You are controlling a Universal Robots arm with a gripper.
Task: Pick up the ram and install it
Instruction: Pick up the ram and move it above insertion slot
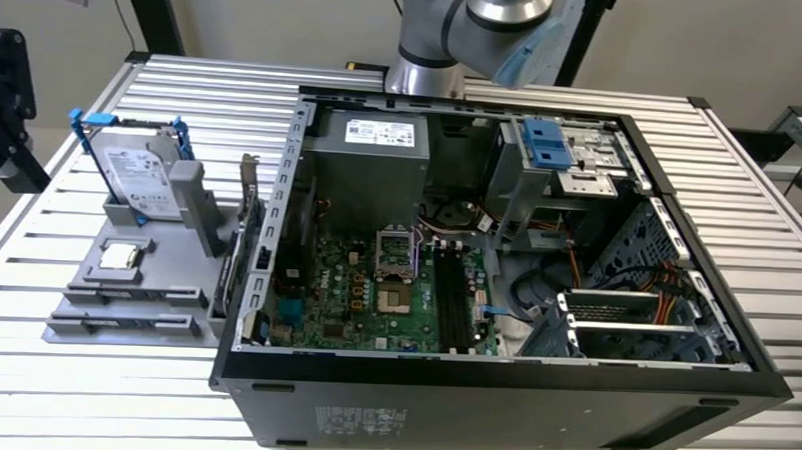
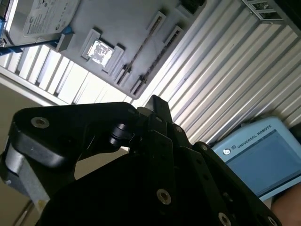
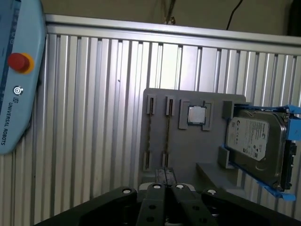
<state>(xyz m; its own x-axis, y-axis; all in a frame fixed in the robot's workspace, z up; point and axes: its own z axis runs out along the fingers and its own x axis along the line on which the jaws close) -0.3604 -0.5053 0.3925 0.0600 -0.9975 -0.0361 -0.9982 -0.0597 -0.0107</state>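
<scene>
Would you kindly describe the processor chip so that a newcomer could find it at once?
On the exterior view's left, beside the open computer case, a grey holder lies on the slatted table. The processor chip sits flat in a pocket of it, next to the upright hard drive. It is small, square and shiny silver, unlike the large drive in its blue bracket.

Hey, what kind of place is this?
Probably a robotics lab for computer assembly: an open desktop case on a slatted metal table, a hard drive in a fixture, a robot arm.
</scene>
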